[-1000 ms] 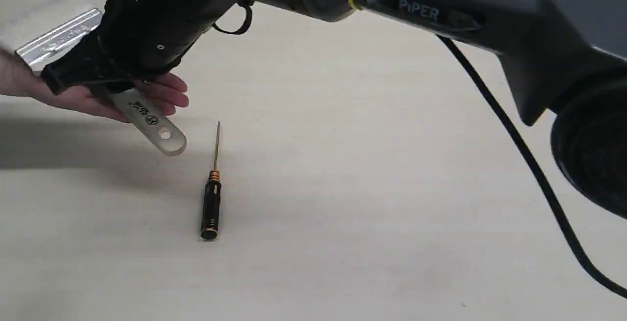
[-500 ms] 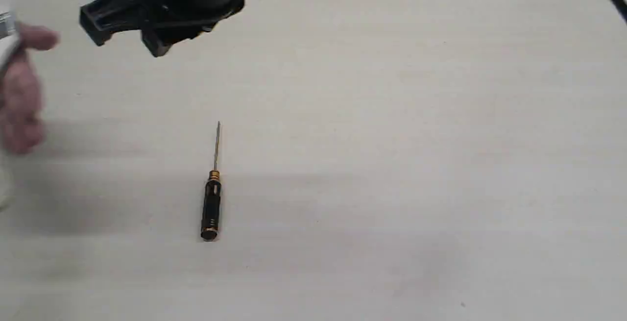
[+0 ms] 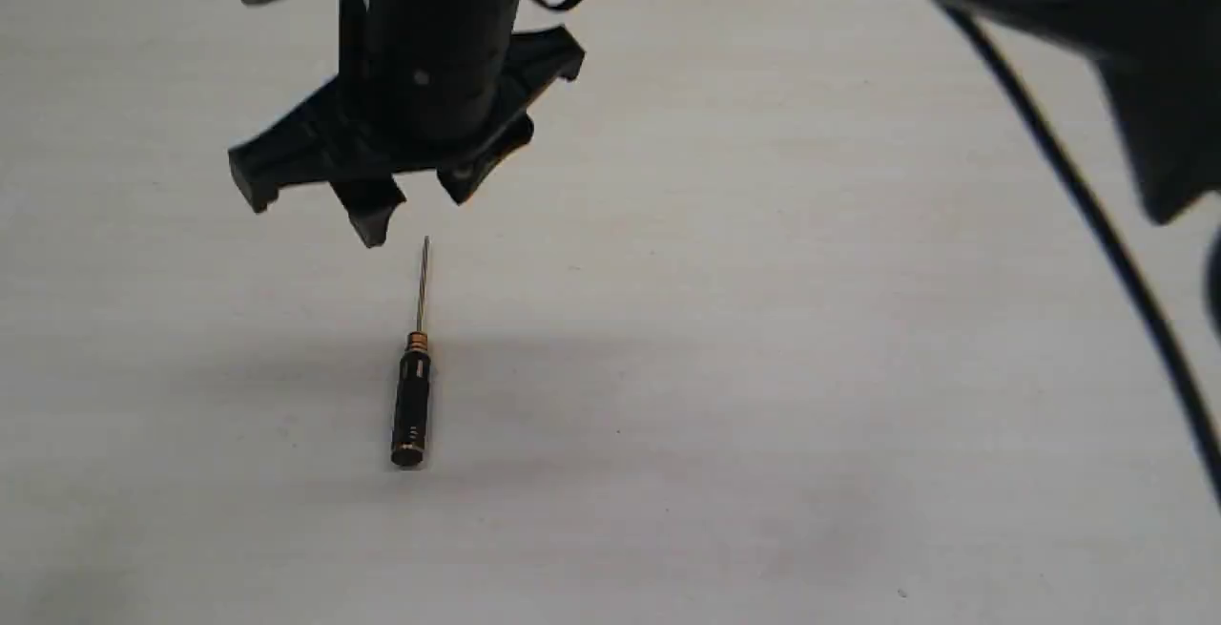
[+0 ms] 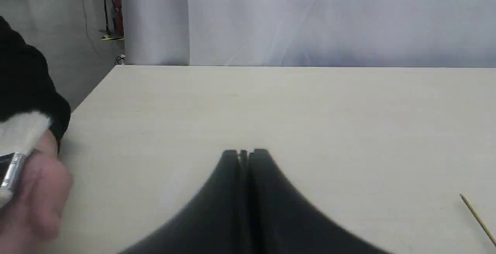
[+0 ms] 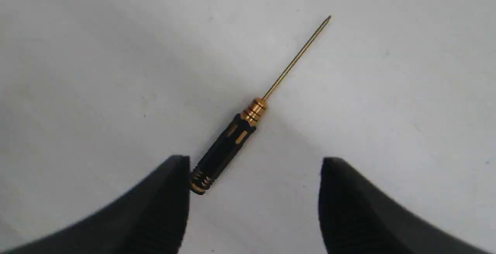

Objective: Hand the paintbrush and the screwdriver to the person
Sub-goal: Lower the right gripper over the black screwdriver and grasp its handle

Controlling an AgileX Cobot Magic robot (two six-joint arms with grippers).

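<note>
The screwdriver lies flat on the pale table, black handle toward the camera and thin shaft pointing away. My right gripper hangs open above the shaft's tip and touches nothing. In the right wrist view the screwdriver lies slanted between the spread fingers, its end cap close to one fingertip. My left gripper is shut and empty, low over the table. The person's hand at the edge of the left wrist view holds the paintbrush, showing pale bristles and silver ferrule.
A black cable trails from the right arm across the right side of the exterior view. The person's black sleeve sits by the table's corner. The screwdriver's shaft tip shows in the left wrist view.
The right gripper let the paintbrush go into the person's hand, rose, then swung right and down over the screwdriver's tip. The hand with the brush withdrew out of the exterior view.
</note>
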